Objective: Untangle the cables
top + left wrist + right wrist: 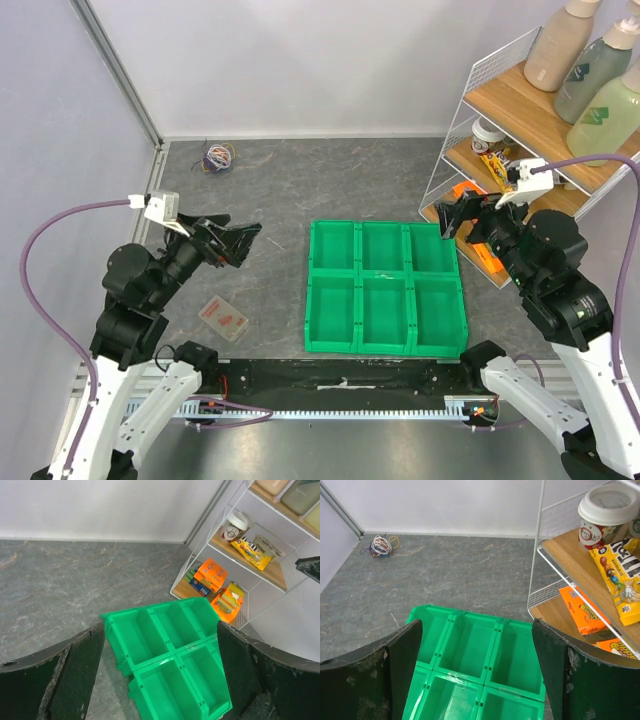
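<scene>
Cables: the cables (218, 156) lie as one small knotted bundle of thin looped wires, flat on the table
Cable colours: purple, blue, orange, yellow and white strands show; in the right wrist view a yellow loop sticks out on the bundle's right side
Cable count: one bundle; the single wires are too small and too tangled to count
Cable place: far left corner of the table (300, 190), close to where the left and far walls meet, well apart from both arms and from everything else
Left gripper: the left gripper (238, 243) hangs above the table left of the tray, fingers spread wide with nothing between them, well nearer than the bundle
Right gripper: the right gripper (452, 220) hangs over the tray's far right corner, beside the shelf, fingers spread wide and holding nothing
Tray: one green tray (358, 271) in the middle of the table, six compartments in two rows of three, nothing showing in them
Flat packet: one small clear packet (223, 318) with reddish contents, on the table near and left of the tray, beside the left arm
Shelf: one white wire rack (520, 100) with wooden boards at the far right
Bottles: three bottles (590, 70) on the top board
Cup: one lidded paper cup (606, 510) on a middle board
Candy bag: one yellow bag (620, 575) next to the cup
Orange packs: two orange packs (585, 612) on the lower boards
Hoses: two lilac hoses (60, 225), one arching from each wrist
</scene>
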Tool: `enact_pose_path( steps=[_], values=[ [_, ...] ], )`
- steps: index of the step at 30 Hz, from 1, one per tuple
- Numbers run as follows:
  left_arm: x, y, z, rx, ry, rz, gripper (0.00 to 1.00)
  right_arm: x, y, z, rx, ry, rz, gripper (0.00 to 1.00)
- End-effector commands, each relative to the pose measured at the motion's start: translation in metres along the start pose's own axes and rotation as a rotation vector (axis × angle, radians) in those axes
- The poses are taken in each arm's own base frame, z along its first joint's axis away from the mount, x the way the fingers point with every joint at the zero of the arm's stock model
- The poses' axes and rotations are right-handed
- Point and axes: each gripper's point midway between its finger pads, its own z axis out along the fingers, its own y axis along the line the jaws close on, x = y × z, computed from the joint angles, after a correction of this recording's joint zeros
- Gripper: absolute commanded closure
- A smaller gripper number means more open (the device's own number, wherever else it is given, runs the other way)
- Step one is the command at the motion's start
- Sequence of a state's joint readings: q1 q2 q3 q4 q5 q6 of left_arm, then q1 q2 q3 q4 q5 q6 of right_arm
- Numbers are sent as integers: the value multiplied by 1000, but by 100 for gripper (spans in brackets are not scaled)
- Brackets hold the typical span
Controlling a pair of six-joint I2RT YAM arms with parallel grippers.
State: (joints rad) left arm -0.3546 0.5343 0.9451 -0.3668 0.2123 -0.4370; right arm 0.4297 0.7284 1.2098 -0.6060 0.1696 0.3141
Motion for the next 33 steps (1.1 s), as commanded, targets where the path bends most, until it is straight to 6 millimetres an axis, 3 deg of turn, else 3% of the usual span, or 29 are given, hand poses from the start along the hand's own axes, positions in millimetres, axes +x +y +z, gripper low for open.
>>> enact_pose_path(
  steps=[1, 5, 8, 12, 15, 18, 19, 22, 27, 33],
  values=[
    [25, 15, 11, -36, 78, -19, 2, 2, 7, 10, -33, -7, 9, 2],
    [66, 39, 35, -114, 222, -84, 2, 36, 27, 29, -139, 80, 33, 2],
    [99, 64, 58, -223, 351, -175, 2, 67, 58, 48, -299, 163, 77, 2],
    [117, 133, 82, -491, 362, -357, 1, 100, 89, 53, -441, 212, 108, 2],
    [106, 187, 98, -554, 205, -599, 3, 117, 103, 46, -511, 247, 85, 2],
    [87, 244, 112, -625, -18, -740, 2, 118, 105, 42, -527, 257, 59, 2],
    [86, 258, 116, -643, -59, -821, 1, 117, 103, 40, -523, 252, 53, 2],
    [55, 293, 138, -572, -242, -893, 1, 111, 99, 36, -510, 231, 29, 2],
    [70, 377, 163, -729, -341, -991, 6, 98, 90, 33, -459, 185, 12, 2],
    [93, 439, 201, -804, -299, -911, 8, 88, 83, 27, -422, 152, 25, 2]
  ],
)
